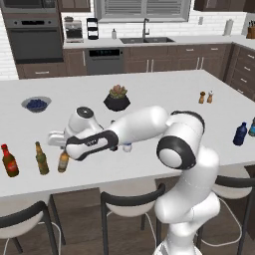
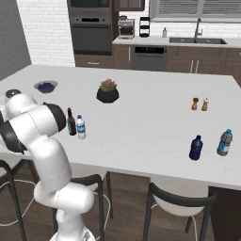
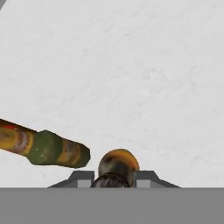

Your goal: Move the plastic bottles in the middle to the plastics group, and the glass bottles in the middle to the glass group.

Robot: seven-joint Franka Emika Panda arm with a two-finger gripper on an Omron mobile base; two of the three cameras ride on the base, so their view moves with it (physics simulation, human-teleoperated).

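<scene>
One amber beer bottle (image 1: 63, 161) is in the claw (image 3: 114, 178). Jaws are narrow, pinched on the neck, w/ the cap end showing between the tips in the hand view. It hangs upright just beside the olive-green bottle (image 1: 41, 158), and the red-labelled bottle (image 1: 9, 160) is further left, so it's already at the glass group. Its base looks at or v. near the counter (image 1: 164, 89); can't tell if it's touching.

Step in hand, as judged: set down & let go. To do it well, robot should confirm the base is flat on the top before opening, then open slow & even so neither pad drags the neck sideways. It should lift straight up clear of the cap before swinging away. Olive-green bottle is close, so no sideways drift.

Left to do, approx.: dark brown beer bottle (image 2: 71, 122) & clear water bottle (image 2: 81, 127), which stand side by side mid-counter. Dark blue bottle (image 2: 196, 148) & bluish bottle (image 2: 225, 142) wait at the far end.

Labels: yellowish on amber & olive, red on the far-left one, pale blue on the water bottle. No brand or text legible; too small/blurred.
</scene>
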